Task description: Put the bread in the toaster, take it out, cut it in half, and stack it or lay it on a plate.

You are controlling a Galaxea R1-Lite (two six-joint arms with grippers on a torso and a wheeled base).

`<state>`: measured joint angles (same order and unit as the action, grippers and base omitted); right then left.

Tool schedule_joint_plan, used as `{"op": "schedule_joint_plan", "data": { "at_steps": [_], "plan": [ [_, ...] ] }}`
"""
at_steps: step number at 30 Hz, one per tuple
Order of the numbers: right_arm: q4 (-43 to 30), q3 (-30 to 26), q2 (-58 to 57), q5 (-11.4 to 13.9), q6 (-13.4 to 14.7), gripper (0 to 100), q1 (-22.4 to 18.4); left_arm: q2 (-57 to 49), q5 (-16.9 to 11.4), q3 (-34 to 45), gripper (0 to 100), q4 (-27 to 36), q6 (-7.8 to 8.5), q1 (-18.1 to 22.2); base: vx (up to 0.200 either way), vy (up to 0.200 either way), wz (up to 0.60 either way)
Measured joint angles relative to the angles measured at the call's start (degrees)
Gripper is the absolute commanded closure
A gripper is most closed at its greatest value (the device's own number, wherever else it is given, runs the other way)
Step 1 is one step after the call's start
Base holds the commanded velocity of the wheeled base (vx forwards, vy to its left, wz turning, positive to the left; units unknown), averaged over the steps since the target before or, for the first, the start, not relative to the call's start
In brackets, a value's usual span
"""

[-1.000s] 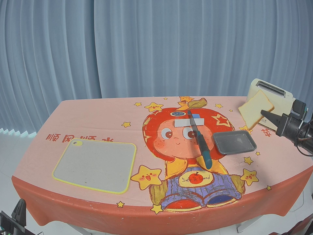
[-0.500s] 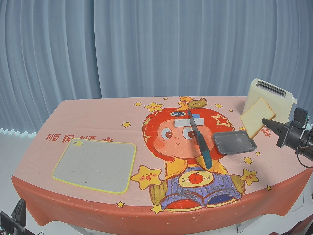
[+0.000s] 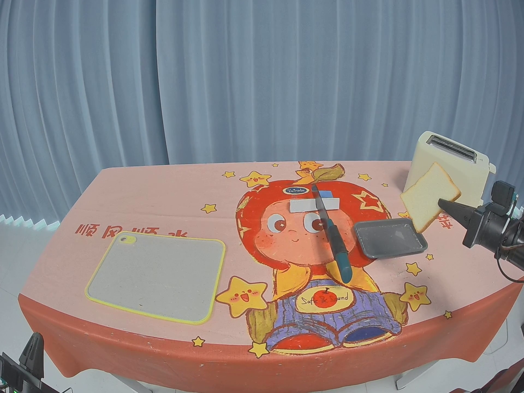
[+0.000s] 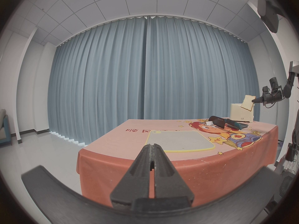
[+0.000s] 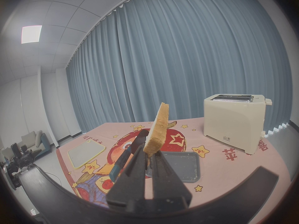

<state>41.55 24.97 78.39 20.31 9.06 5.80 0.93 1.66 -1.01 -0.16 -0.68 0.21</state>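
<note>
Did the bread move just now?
Yes. The bread, pinched in the right gripper, has dropped a little lower against the toaster.

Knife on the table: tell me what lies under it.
The knife lies with its blade across a white block, a small blue piece beside it; its handle rests on the tablecloth. The strip of block beneath the blade is hidden.

1. Head view: high up, facing forward and down over the whole surface (image 3: 164, 203).
2. Left wrist view: low, off the surface's near left corner, well back, looking level across it.
3. Right wrist view: close in at the toaster (image 5: 236, 122) end, facing across toward the cutting board (image 5: 85, 153).
4. All three share toaster and cutting board.
</note>
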Motion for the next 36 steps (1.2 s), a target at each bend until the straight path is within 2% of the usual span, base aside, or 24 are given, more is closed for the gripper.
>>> {"op": "schedule_joint_plan", "data": {
  "at_steps": [31,36],
  "plan": [
    [0.1,0.3,-0.2,-0.1,-0.1,100,0.2,0.0,0.0,0.0,100,0.0,0.06,0.0,0.000,-0.200,0.00],
    [0.1,0.4,-0.2,-0.2,-0.1,100,0.2,0.0,-0.1,0.0,100,0.0,0.04,0.1,0.000,0.000,0.00]
  ]
}}
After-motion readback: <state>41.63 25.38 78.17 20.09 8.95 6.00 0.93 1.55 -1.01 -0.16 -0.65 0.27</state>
